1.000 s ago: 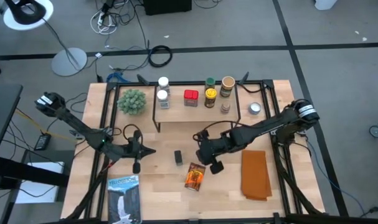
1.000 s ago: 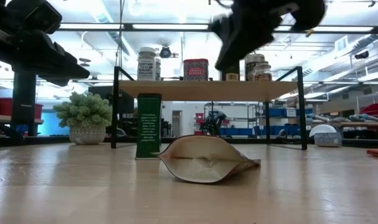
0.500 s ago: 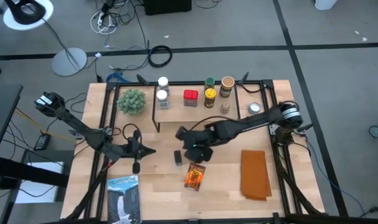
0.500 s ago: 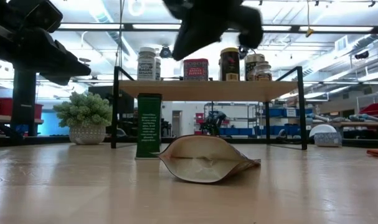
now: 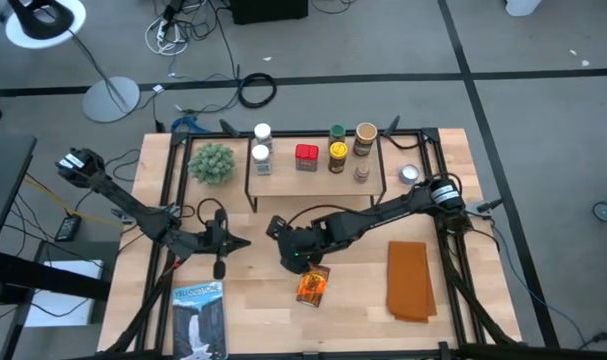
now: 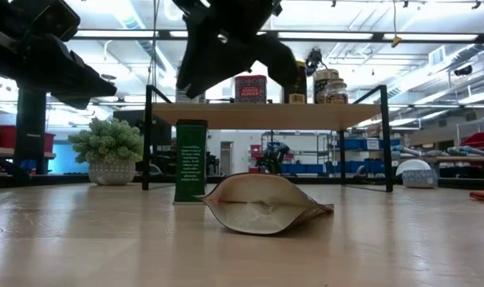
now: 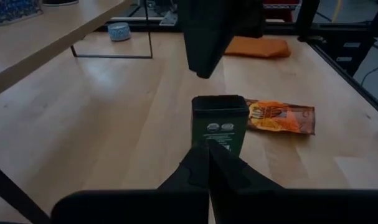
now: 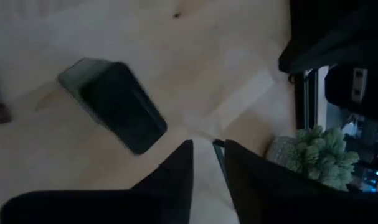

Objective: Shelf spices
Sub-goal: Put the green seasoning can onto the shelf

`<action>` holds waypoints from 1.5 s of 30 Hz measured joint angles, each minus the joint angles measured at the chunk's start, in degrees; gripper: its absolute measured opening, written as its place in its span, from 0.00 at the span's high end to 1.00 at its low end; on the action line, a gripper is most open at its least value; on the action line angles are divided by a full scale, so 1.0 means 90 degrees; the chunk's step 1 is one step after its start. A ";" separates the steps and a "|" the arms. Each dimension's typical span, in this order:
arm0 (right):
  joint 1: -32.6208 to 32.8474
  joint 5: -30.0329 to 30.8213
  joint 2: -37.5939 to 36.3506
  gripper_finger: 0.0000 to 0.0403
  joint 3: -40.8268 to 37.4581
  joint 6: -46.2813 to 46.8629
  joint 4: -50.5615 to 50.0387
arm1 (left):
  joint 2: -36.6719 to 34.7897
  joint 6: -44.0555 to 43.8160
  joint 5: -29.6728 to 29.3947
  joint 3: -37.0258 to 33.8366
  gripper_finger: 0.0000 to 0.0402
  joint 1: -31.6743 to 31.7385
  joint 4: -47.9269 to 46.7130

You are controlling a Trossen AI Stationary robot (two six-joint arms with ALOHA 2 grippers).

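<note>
Dark box (image 5: 286, 253) upright under right tool (image 5: 289, 257)

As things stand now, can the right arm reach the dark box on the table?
Probably yes: the right gripper hovers just above the dark box, nothing between them; the packet lies beside.

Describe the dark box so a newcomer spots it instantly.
Start at the shelf at the table's far edge. On the bare tabletop in front of it, an orange-brown packet lies flat; the dark box stands beside it. It is the only upright dark-green item off the shelf.
</note>
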 joint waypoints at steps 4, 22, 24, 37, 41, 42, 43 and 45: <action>0.0075 0.0057 -0.0112 0.69 0.0000 -0.0016 -0.0223 | -0.0001 -0.0002 0.0000 0.0000 1.00 0.0000 -0.0032; 0.0199 -0.0749 -0.0096 0.37 -0.0100 -0.1376 -0.0677 | -0.0001 -0.0003 0.0019 0.0000 1.00 -0.0002 0.0012; 0.0200 -0.1076 -0.0088 0.40 -0.0100 -0.1794 -0.0607 | 0.0000 -0.0005 0.0019 0.0000 1.00 -0.0002 0.0022; -0.0056 -0.1296 -0.0082 0.49 -0.0147 -0.2131 -0.0212 | 0.0001 -0.0007 0.0019 0.0000 1.00 -0.0002 0.0024; -0.0055 -0.1171 -0.0079 0.47 -0.0223 -0.2128 -0.0177 | -0.0001 -0.0007 0.0019 0.0000 1.00 -0.0002 0.0024; -0.0055 -0.1171 -0.0079 0.47 -0.0225 -0.2091 -0.0183 | -0.0001 -0.0007 0.0019 0.0000 1.00 -0.0002 0.0024; -0.0055 -0.1173 -0.0079 0.46 -0.0226 -0.1962 -0.0181 | -0.0001 -0.0007 0.0019 0.0002 1.00 -0.0002 0.0024; -0.0055 -0.1171 -0.0079 0.46 -0.0226 -0.1607 -0.0153 | -0.0001 -0.0007 0.0019 0.0002 1.00 -0.0002 0.0022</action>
